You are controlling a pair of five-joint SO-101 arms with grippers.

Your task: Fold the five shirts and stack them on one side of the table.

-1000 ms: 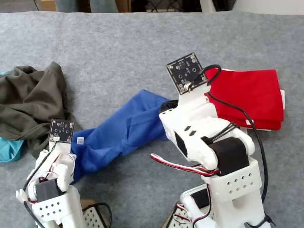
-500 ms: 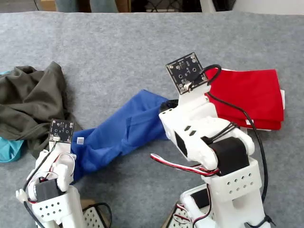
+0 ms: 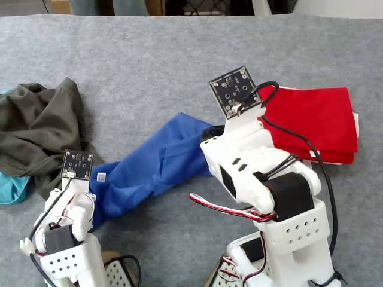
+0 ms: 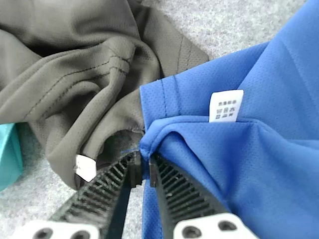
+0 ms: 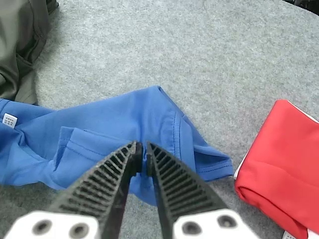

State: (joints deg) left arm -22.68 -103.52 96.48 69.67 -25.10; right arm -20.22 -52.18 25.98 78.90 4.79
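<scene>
**Teal shirt** [image 3: 12, 188]. Loose at the counter's [image 3: 149, 54] far left edge, mostly under the olive shirt. Not folded.

**Olive shirt** [image 3: 42, 125]. Crumpled heap, left side. One hem lies against the blue shirt's collar end, touching it just beside the left hand's jaws. Risk: if that end is lifted or dragged, the olive hem could catch and come along, since the two cloths overlap at that point.

**Left hand** [image 4: 142, 162]. Jaws shut, touching a small ridge of the blue shirt's edge near the white tag [image 4: 226, 105]. There is no bite. Risk: the fabric stays behind if the hand lifts.

**Blue shirt** [image 3: 155, 164]. Stretched as a bunched, twisted band across the middle of the counter, from the left hand to the right hand. Not flat. Risk: pulling both ends apart may tighten the twist instead of spreading the cloth, so any fold made over it would be lumpy.

**Right hand** [image 5: 141, 148]. Jaws nearly together, with blue cloth at the tips, close to a sleeve seam. Whether it holds one layer, several or none, cannot tell. Risk: an uneven lift, or one that leaves the cloth behind.

**Red shirt** [image 3: 317, 122]. Folded, right side, on a white layer [image 3: 357, 128]. Near the blue shirt's sleeve end. Risk: a sweep by the right arm could disturb this stack.
</scene>
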